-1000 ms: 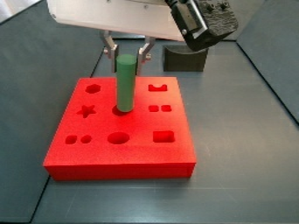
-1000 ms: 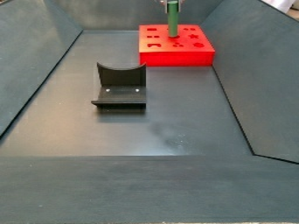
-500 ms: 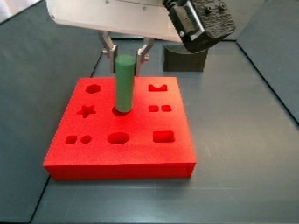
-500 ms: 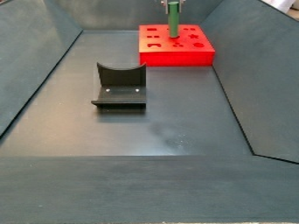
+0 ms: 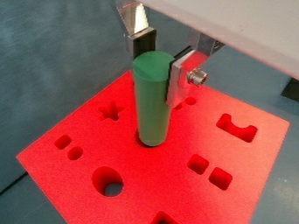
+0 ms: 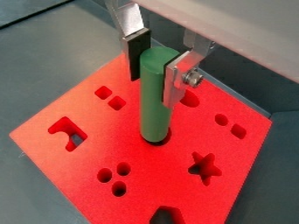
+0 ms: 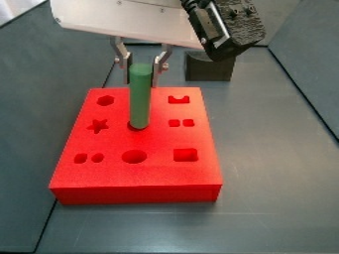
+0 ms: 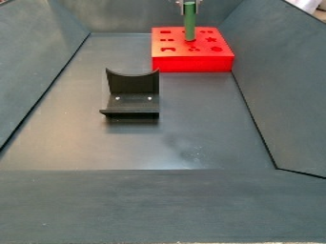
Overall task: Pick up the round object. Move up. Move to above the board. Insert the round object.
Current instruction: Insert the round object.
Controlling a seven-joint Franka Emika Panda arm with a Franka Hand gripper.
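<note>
The green round object [image 7: 139, 97] stands upright with its lower end in a round hole of the red board [image 7: 133, 189]. It shows the same way in both wrist views [image 5: 152, 101] [image 6: 155, 96]. My gripper [image 7: 141, 65] is right above the board, its silver fingers [image 5: 181, 77] flanking the top of the peg. In a side view the fingers press on both sides, so the jaws are closed on the peg. In the far side view the peg [image 8: 188, 17] rises from the board [image 8: 192, 59] at the back of the bin.
The dark fixture [image 8: 130, 93] stands on the grey floor in the middle of the bin, and behind the board in a side view [image 7: 212, 64]. Sloped grey walls [image 8: 38, 86] surround the floor. The board's other cut-outs include a star [image 7: 97, 125].
The peg has not moved. My gripper has stayed still and is still closed on it.
</note>
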